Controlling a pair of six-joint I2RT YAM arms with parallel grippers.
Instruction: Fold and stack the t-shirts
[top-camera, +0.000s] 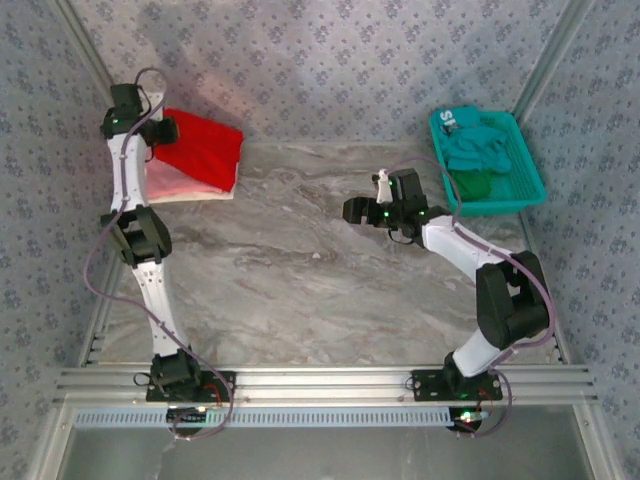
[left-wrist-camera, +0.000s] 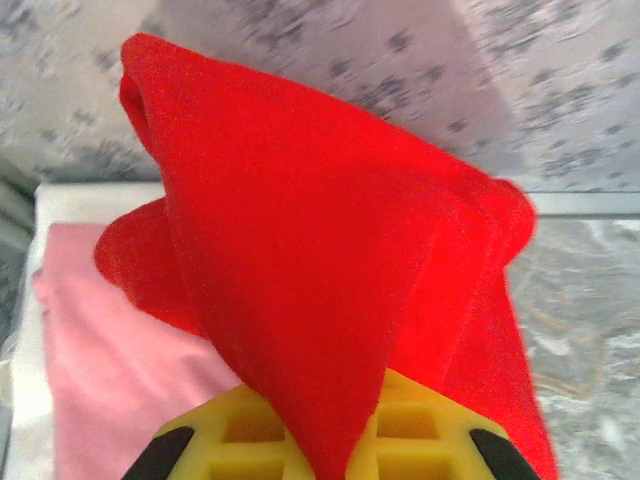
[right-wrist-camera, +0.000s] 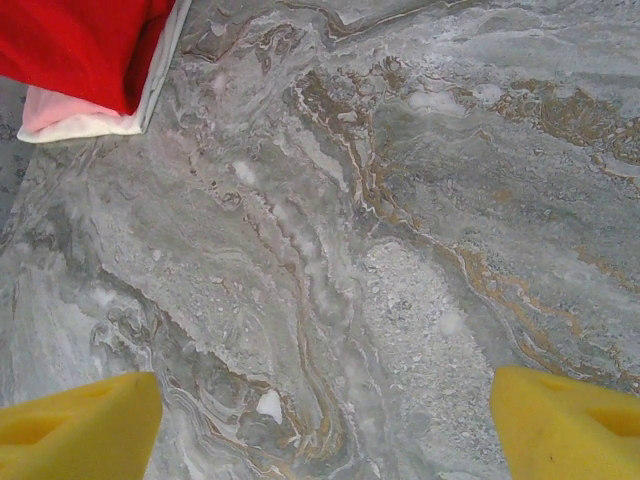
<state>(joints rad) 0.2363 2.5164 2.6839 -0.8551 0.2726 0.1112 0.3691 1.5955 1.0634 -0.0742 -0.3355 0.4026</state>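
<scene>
At far-left corner, left claw clamped on red t-shirt, cloth burying grip; right claw gaping, empty.

**Shirts: three stacked, others in basket**

Red shirt is loosely folded with one end drawn up in a peak. It lies on the flat pink shirt, well left of the basket. Crumpled inside basket: teal shirts, dark green shirt.
</scene>
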